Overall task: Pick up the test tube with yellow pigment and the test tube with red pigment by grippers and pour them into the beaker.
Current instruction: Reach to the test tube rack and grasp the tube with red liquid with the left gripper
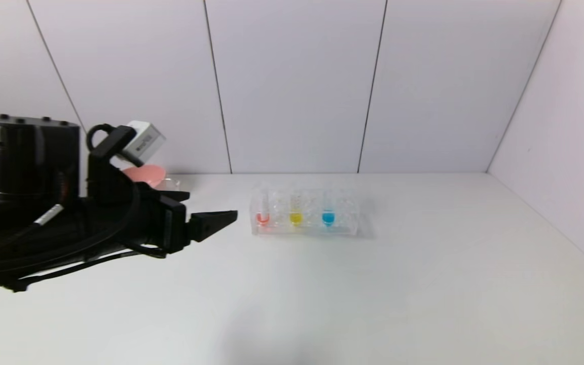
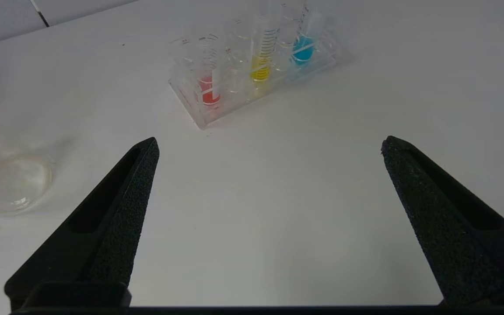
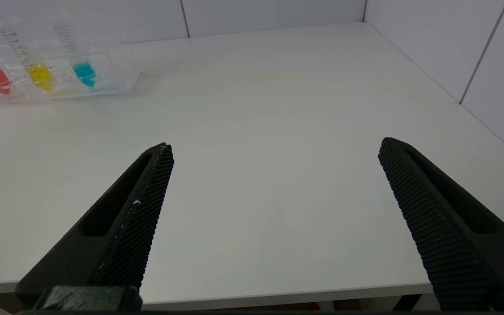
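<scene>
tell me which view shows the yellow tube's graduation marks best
The left wrist view: the test tube with yellow pigment stands in the rack with its dark marks readable. The right wrist view shows it slanted near the picture's edge, marks fainter. The head view shows mostly the yellow tip.

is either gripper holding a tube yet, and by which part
Nothing is held. The left gripper and the right gripper are both open and empty; the red, yellow and blue tubes stand in the rack.
</scene>
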Controlling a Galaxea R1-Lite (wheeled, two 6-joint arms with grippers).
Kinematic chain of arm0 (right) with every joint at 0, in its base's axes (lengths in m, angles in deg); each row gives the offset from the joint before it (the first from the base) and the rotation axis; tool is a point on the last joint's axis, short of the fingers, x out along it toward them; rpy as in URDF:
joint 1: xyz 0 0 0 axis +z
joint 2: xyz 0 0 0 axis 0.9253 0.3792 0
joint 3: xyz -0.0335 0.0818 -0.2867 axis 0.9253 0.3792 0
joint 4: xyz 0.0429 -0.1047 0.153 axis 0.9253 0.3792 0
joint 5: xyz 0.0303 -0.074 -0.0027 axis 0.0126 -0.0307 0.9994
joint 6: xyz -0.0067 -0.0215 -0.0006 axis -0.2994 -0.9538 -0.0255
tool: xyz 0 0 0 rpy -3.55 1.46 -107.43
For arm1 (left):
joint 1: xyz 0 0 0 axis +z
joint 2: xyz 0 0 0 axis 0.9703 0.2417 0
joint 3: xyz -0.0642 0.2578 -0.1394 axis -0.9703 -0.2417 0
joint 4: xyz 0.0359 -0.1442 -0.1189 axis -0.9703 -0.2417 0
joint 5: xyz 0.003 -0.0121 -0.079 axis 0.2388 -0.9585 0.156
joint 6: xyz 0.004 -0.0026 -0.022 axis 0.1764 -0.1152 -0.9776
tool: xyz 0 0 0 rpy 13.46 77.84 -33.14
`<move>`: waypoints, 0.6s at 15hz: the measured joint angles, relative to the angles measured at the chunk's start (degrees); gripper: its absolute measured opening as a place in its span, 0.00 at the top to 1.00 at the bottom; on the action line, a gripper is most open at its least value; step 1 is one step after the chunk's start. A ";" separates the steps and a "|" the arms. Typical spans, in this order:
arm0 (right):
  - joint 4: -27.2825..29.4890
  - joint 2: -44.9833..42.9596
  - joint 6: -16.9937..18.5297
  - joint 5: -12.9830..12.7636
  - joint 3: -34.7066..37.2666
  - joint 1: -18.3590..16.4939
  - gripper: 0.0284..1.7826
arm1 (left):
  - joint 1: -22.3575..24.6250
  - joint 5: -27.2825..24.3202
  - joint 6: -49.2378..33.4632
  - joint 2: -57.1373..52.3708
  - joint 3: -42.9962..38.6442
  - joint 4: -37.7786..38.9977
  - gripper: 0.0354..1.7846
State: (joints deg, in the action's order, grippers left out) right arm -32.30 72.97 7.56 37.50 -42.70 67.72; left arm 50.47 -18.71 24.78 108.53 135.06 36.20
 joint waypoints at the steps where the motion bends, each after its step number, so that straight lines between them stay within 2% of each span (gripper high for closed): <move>1: 0.02 0.00 0.00 0.00 0.00 0.00 0.04 | -2.95 4.63 -2.01 2.86 1.49 0.62 0.01; 3: 0.00 0.00 0.00 0.00 0.00 0.00 0.04 | -7.23 14.49 -5.77 8.80 4.83 1.54 0.01; 6: 0.00 0.00 0.02 0.00 0.00 0.00 0.04 | -10.07 28.90 -10.36 16.71 9.86 2.06 0.01; 9: 0.02 0.00 0.00 0.00 0.00 0.00 0.04 | -10.75 36.22 -11.72 22.16 12.74 5.03 0.01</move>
State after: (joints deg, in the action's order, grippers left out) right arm -32.27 72.97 7.56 37.50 -42.70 67.72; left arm 39.72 17.50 13.06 130.69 147.80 41.23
